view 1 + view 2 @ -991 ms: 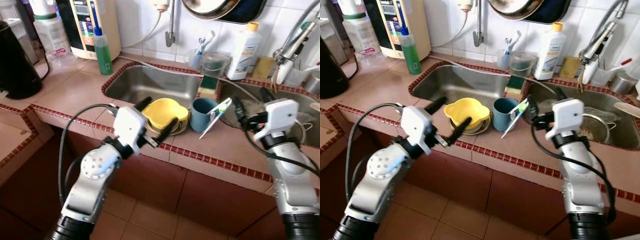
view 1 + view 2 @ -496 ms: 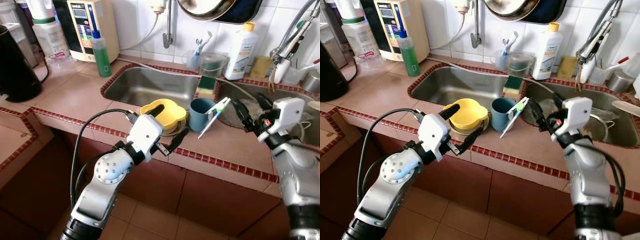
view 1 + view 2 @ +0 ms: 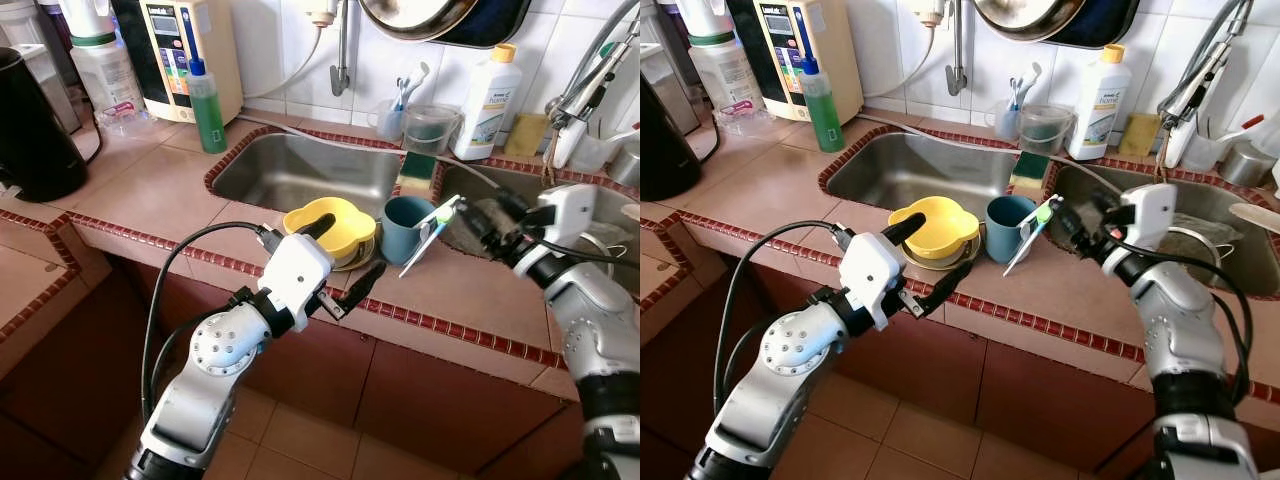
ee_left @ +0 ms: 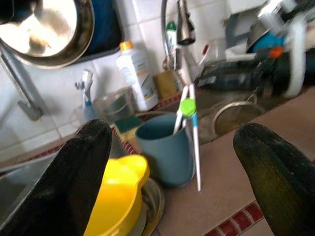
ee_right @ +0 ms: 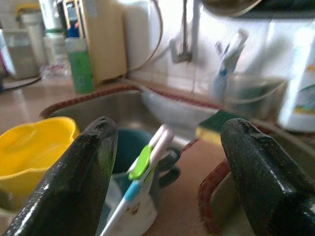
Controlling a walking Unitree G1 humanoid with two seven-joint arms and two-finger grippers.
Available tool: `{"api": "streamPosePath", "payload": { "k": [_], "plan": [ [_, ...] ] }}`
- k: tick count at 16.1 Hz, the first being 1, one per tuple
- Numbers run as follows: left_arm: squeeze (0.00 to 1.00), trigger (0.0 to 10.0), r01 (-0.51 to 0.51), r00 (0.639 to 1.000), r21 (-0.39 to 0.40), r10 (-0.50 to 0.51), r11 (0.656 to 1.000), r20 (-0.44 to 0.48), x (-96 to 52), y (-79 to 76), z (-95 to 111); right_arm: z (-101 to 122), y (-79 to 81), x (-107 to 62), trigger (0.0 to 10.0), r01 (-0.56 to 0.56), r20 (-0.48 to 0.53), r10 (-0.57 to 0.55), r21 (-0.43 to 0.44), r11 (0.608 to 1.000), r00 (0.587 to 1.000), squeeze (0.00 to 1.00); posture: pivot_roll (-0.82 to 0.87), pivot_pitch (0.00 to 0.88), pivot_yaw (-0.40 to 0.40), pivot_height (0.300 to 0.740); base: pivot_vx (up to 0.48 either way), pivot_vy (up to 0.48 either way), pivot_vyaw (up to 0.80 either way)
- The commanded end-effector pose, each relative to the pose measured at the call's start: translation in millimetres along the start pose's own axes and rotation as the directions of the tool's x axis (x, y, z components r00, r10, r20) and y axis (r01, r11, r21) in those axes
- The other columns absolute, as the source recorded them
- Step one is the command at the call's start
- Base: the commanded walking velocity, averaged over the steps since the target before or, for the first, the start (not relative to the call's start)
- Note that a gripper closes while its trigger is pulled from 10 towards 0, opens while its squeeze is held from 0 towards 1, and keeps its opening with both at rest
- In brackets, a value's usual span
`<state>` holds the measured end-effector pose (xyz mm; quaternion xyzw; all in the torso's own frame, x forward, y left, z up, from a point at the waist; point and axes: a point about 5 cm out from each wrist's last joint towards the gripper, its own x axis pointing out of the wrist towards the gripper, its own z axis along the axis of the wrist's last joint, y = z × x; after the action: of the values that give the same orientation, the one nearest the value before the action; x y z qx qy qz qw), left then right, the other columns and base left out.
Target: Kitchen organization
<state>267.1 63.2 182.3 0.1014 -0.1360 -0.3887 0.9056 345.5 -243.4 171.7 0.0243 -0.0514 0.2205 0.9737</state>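
Toothbrush (image 3: 430,236) leaning rightward from teal cup (image 3: 402,228)

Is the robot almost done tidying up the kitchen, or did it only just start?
Only starting, it seems. Nothing looks put away yet: the yellow plastic bowl and the teal mug holding toothbrushes sit on the tiled counter. Both hands are open and empty: the left hand by the bowl, the right hand reaching toward the toothbrushes. Everything remains.
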Motion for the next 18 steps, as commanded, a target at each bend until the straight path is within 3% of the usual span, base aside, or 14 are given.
{"api": "streamPosePath", "payload": {
  "k": [1, 4, 10, 16, 18],
  "plan": [
    [0.0, 10.0, 0.037, 0.999, 0.01, -0.037, 0.999, 0.009, -1.0, -2.8, 5, 5, -1.0, 5.2, 10.0, -0.04, -0.007, 0.04, 0.017, 0.999, 0.999, 0.0, -0.08, 0.01, 0.004, 0.74, 0.0, 0.0, 0.0],
    [0.0, 10.0, 0.043, 0.999, 0.013, -0.043, 0.999, 0.003, -5.3, -1.9, 7, 3, -0.1, 11.9, 10.0, -0.11, -0.01, 0.112, 0.081, 0.991, 0.994, 0.0, -0.07, 0.016, 0.005, 0.74, 0.0, 0.0, 0.0],
    [0.0, 10.0, 0.055, 0.998, 0.003, -0.055, 0.998, 0.003, -7.5, -5.2, 10, 6, -10.9, 18.8, 10.0, -0.093, -0.001, 0.094, 0.163, 0.982, 0.996, 0.0, -0.05, 0.027, 0.011, 0.74, 0.0, 0.0, 0.0],
    [0.0, 10.0, 0.054, 0.999, 0.006, -0.054, 0.999, -0.004, -9.8, -4.8, 11, 3, -9.8, 23.3, 10.0, -0.116, 0.011, 0.117, 0.246, 0.962, 0.993, 0.0, -0.03, 0.019, 0.014, 0.74, 0.0, 0.0, 0.0],
    [0.0, 10.0, 0.054, 0.999, 0.009, -0.054, 0.999, -0.006, -10.1, -4.6, 12, 0, -7.3, 25.2, 7.9, -0.132, 0.015, 0.133, 0.274, 0.953, 0.991, 0.0, -0.02, 0.018, 0.015, 0.74, 0.0, 0.0, 0.0]
  ]
}}
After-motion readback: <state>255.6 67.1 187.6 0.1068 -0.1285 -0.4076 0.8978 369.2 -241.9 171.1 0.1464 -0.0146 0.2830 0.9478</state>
